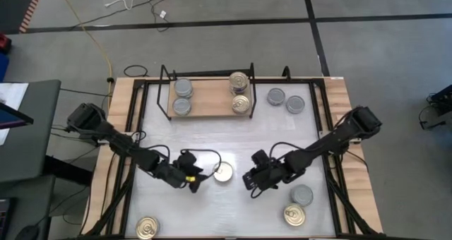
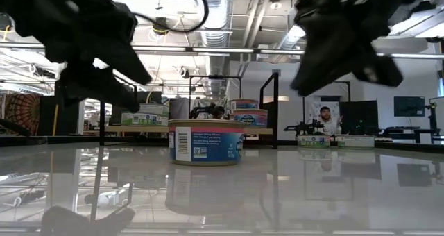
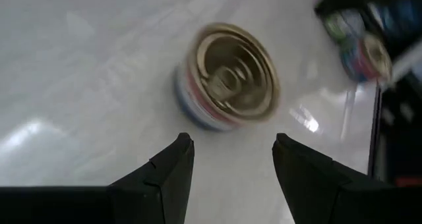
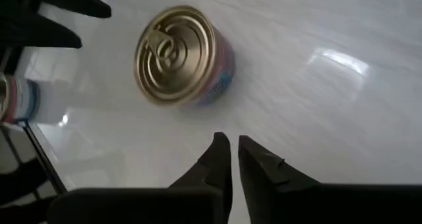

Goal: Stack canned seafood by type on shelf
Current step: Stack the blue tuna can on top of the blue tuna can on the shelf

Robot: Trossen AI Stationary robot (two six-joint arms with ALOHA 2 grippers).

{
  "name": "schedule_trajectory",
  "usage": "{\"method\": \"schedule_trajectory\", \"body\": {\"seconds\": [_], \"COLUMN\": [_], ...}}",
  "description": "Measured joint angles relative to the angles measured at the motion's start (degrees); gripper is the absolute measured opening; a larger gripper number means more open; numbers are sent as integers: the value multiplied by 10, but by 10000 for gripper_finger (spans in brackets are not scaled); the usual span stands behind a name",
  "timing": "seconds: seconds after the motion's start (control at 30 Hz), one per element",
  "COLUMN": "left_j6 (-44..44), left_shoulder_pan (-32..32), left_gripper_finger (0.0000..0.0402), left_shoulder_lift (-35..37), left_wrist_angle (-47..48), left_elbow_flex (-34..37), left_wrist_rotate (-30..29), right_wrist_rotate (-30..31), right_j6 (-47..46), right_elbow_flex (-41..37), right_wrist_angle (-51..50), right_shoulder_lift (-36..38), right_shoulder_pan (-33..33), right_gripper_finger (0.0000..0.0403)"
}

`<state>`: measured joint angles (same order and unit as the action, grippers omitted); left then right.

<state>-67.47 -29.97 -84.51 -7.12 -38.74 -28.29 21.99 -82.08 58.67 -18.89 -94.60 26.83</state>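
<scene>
A gold-topped tin with a ring pull [image 1: 223, 172] stands on its base on the white table, between my two grippers; it also shows in the low view [image 2: 206, 142]. My left gripper [image 1: 197, 179] is open just to the tin's left; in the left wrist view [image 3: 231, 151] the tin [image 3: 227, 79] lies ahead of the fingertips, untouched. My right gripper [image 1: 248, 178] is shut and empty just to the tin's right [image 4: 234, 150], with the tin [image 4: 181, 56] ahead of it. The wooden shelf [image 1: 206, 99] at the far side holds two grey-topped tins [image 1: 183, 96] at its left and gold-topped [image 1: 240, 80] tins at its right.
Two grey-topped tins [image 1: 285, 100] stand on the table right of the shelf. A grey tin [image 1: 301, 195] and a gold tin [image 1: 294, 214] stand near the front right, and a gold tin [image 1: 147, 228] at the front left. The shelf's black wire frame [image 1: 167, 78] rises around the board.
</scene>
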Motion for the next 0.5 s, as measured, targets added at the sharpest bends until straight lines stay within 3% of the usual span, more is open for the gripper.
{"method": "schedule_trajectory", "body": {"seconds": [0.13, 0.5], "left_j6": [-91, -146], "left_shoulder_pan": [11, 4], "left_gripper_finger": [196, 196], "left_shoulder_lift": [0, 0], "left_wrist_angle": [-2, -25], "left_elbow_flex": [0, 0], "left_wrist_rotate": [-1, -16], "right_wrist_rotate": [1, 4], "right_j6": [-2, 10], "right_elbow_flex": [0, 0], "right_wrist_angle": [34, 77], "right_shoulder_lift": [-26, -41], "right_shoulder_pan": [-12, -23], "right_gripper_finger": [81, 181]}}
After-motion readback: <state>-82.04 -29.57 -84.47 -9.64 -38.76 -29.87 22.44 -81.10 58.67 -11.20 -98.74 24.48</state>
